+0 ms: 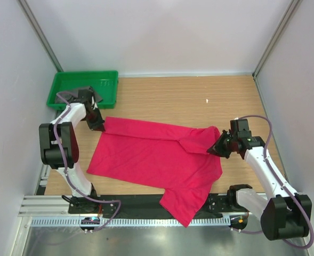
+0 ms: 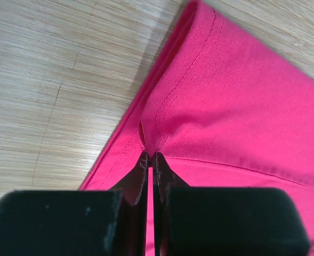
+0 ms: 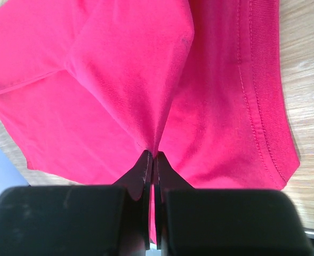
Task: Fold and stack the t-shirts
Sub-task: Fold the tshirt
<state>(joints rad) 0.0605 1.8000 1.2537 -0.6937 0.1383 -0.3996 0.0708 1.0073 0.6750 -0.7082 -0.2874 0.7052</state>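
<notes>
Red shirt (image 1: 151, 157) is laid flat on the table (image 1: 199, 101), just near-right of the tray (image 1: 110, 80); one part is draped over the near table edge. Left gripper (image 2: 150, 156) is clamped shut on the shirt hem at the corner closest to the tray. Right gripper (image 3: 153, 154) is pinched shut on a raised fold at the end farthest from the tray. Grey shirt (image 1: 82, 89) is bunched inside the tray.

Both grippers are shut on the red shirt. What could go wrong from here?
1. The left gripper and right gripper each pinch only a thin fold of the red shirt; a pull may slip it free.
2. One end of the shirt hangs off the table across the black rail and could snag.
3. The left arm sits close to the green tray; it might bump it.
</notes>
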